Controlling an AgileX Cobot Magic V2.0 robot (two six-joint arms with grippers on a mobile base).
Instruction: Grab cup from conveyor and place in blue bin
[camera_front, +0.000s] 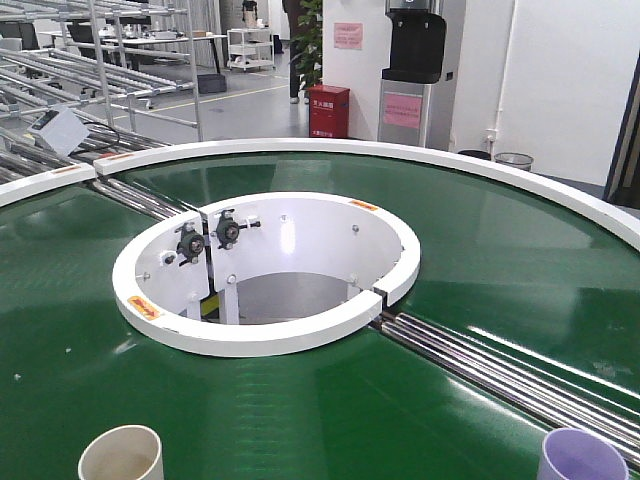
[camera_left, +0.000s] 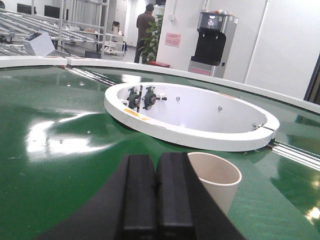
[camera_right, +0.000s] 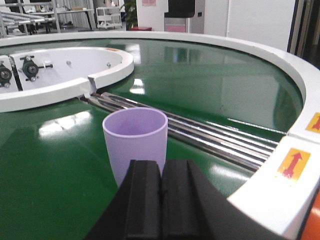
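Note:
The dark green conveyor (camera_front: 480, 250) curves around a white ring-shaped opening (camera_front: 265, 270). A cream cup (camera_front: 121, 453) stands upright on the belt at the bottom left; in the left wrist view this cream cup (camera_left: 216, 180) sits just right of and beyond my left gripper (camera_left: 156, 172), whose black fingers are pressed together with nothing between them. A lilac cup (camera_front: 582, 456) stands at the bottom right; the right wrist view shows the lilac cup (camera_right: 135, 142) directly ahead of my right gripper (camera_right: 161, 177), also shut and empty. The blue bin is out of view.
Steel rollers (camera_front: 500, 365) cross the belt seam right of the ring. The white outer rim (camera_right: 280, 175) with red arrow stickers runs close on the right. A red box (camera_front: 329, 110) and a water dispenser (camera_front: 415, 70) stand beyond the belt. A person (camera_left: 145, 30) stands far back.

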